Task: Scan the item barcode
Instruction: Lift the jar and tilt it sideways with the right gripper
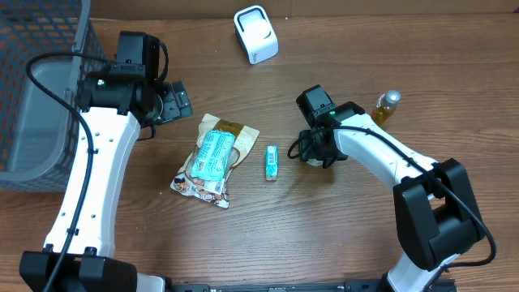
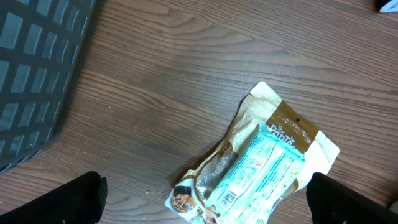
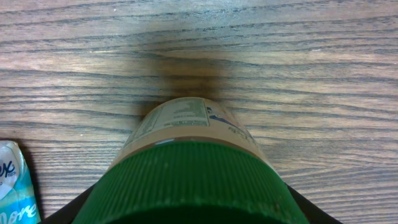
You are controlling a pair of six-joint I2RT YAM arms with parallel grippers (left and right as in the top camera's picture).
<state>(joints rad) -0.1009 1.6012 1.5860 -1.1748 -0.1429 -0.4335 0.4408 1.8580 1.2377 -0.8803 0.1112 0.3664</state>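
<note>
R gripper (image 1: 311,149) pinches the green-lidded jar (image 3: 189,177) betw. its fingers, scanner (image 1: 255,34) well beyond it, L gripper (image 1: 177,101) spread wide, empty; the round jar may twist, hiding its barcode.

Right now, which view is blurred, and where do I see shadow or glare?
Right wrist: the lid is slightly soft, too close to the lens; the jar throws a dark shadow on the table behind it. Left wrist: the bag looks sharp. Overhead: even light, no strong glare.
</note>
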